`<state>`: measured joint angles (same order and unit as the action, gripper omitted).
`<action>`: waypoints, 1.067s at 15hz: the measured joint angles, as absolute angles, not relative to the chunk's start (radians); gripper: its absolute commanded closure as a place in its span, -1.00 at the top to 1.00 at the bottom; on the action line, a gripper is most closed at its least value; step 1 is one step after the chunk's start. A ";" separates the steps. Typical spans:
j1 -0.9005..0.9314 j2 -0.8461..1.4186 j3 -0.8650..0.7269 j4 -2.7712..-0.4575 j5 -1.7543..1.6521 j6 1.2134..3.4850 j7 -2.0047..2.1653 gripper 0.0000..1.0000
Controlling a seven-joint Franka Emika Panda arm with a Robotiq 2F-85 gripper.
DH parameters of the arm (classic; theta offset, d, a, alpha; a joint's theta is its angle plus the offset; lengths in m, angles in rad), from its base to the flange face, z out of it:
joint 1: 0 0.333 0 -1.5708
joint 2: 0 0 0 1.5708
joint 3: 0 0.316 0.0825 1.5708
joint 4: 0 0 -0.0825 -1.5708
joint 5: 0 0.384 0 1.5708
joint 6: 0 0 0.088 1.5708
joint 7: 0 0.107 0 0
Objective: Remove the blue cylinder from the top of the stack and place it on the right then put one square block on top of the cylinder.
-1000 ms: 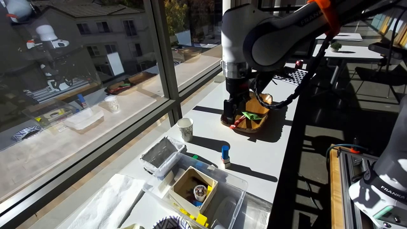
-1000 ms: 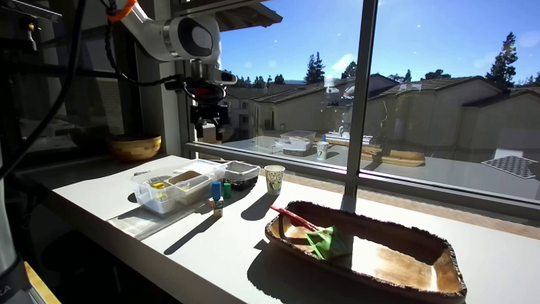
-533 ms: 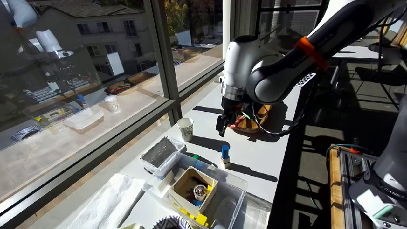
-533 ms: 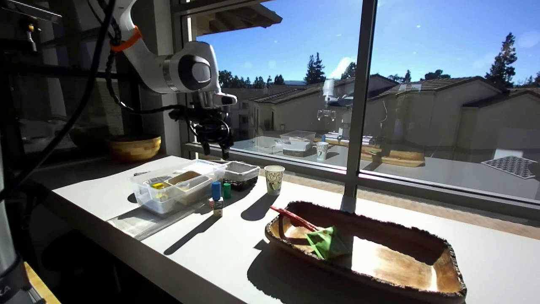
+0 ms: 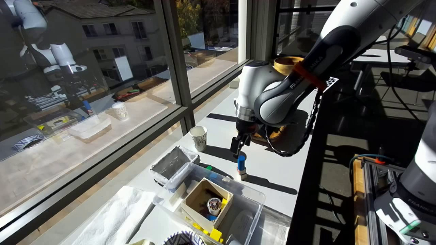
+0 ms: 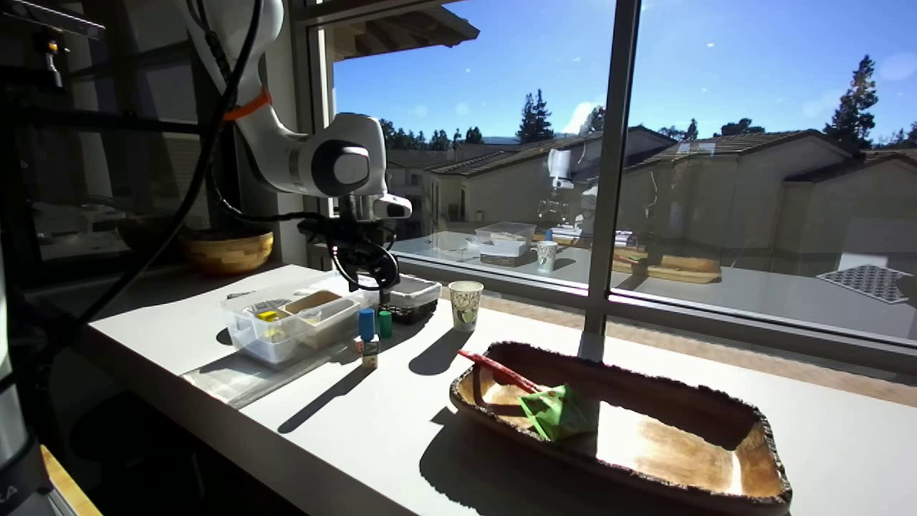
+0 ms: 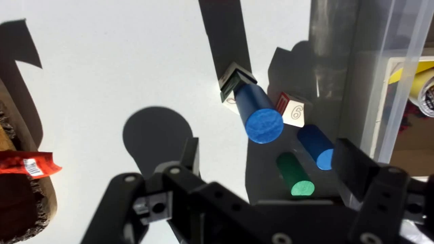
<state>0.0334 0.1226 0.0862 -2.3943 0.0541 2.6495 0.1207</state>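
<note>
The blue cylinder (image 5: 241, 163) stands upright on top of a stack of small square letter blocks (image 5: 242, 174); in an exterior view the cylinder (image 6: 367, 324) and the blocks (image 6: 370, 353) also show. In the wrist view the cylinder (image 7: 263, 125) is seen from above, over the blocks (image 7: 232, 83). A separate square block with a 6 (image 7: 294, 112) sits beside the stack. My gripper (image 7: 266, 145) is open and empty, with the cylinder's top just ahead of the space between its fingers. In an exterior view the gripper (image 5: 239, 149) is just above and beside the cylinder.
A second blue cylinder (image 7: 314, 145) and a green cylinder (image 7: 295, 174) stand near the stack, beside the clear plastic bin (image 5: 253, 204). A lined basket (image 5: 173, 165) and a paper cup (image 5: 198, 138) stand by the window. The brown tray (image 6: 645, 459) holds red and green items.
My gripper has come mostly straight down toward the stack, from higher up to close by the blue cylinder. The stack and other objects have not moved.
</note>
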 measured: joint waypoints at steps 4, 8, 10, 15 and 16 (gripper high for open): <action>0.033 0.180 0.093 -2.360 0.157 2.637 0.042 1.00; 0.033 0.218 0.093 -2.323 0.167 2.599 0.039 0.93; 0.033 0.233 0.091 -2.305 0.167 2.575 0.041 0.82; 0.033 0.258 0.090 -2.274 0.167 2.530 0.060 -0.11; 0.033 0.260 0.090 -2.272 0.167 2.525 0.063 -0.28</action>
<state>0.0333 0.2601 0.0900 -2.2716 0.1671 2.5250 0.0634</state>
